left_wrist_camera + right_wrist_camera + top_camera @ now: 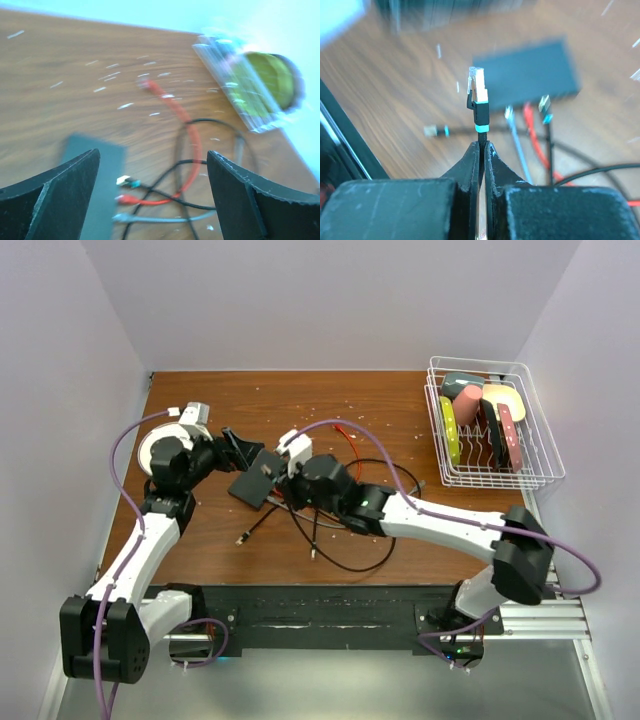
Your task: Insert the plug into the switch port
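Note:
My right gripper (482, 144) is shut on a black cable just behind its plug (476, 85). The plug has a clear tip and a teal band, and stands up above the table. Beyond it lies the flat black switch (526, 73), too blurred to pick out a single switch port. A grey plug (509, 113), a red one (528, 108) and a black one (545, 103) sit at its near edge. From above, the switch (256, 486) lies between my right gripper (288, 485) and my left gripper (245, 452). My left gripper (152, 155) hangs open over the switch (100, 175) and holds nothing.
Black and red cables (340, 525) loop across the table in front of the switch, and a loose plug (433, 131) lies on the wood. A white wire dish rack (492, 425) with coloured items stands at the back right. White specks dot the wooden table (380, 410).

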`<state>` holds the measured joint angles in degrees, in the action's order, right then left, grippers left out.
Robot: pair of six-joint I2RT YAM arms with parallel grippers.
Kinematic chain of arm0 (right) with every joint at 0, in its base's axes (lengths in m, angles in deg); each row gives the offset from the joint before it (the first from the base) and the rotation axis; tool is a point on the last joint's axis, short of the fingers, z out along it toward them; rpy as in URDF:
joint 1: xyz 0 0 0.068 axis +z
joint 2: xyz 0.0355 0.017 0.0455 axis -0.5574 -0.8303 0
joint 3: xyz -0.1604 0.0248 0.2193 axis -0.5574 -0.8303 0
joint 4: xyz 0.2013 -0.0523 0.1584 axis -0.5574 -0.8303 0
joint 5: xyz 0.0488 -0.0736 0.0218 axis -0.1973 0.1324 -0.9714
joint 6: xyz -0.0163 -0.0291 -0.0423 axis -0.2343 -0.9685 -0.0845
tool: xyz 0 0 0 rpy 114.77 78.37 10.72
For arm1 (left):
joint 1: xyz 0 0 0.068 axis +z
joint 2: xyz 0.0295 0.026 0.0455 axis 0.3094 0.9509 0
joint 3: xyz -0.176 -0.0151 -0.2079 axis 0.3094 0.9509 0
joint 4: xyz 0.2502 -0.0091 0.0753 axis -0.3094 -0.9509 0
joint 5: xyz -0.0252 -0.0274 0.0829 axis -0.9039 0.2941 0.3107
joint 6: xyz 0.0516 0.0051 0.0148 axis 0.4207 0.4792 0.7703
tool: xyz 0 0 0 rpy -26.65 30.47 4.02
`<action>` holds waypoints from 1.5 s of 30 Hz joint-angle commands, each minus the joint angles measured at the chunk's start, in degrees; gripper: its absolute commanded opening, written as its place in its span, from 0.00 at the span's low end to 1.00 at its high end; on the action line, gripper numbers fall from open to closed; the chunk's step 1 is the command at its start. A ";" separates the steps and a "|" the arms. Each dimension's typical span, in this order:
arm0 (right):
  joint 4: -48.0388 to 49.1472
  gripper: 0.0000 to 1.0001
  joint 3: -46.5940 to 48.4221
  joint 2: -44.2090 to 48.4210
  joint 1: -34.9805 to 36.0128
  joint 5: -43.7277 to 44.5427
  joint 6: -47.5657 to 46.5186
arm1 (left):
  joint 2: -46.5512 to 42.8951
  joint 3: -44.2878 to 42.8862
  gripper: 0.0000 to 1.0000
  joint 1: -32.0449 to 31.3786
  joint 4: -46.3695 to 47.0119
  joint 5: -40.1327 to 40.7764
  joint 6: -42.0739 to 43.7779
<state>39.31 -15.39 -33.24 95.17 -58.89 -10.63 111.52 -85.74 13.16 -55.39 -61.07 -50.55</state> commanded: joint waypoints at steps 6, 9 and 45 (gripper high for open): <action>2.91 0.00 4.22 3.89 -4.25 2.64 -0.54 | -3.67 6.27 0.91 0.21 32.07 -21.80 -14.01; 3.26 0.00 4.84 3.89 -4.26 2.02 -0.54 | -4.20 7.50 0.90 -0.06 36.66 -22.42 -16.57; 10.65 0.66 4.49 1.78 -2.41 -9.07 2.45 | -3.49 1.28 0.00 -5.59 35.54 -17.42 -22.72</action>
<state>46.67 -11.48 -29.96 91.72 -69.14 -9.69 111.68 -78.74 8.55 -16.20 -81.01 -72.56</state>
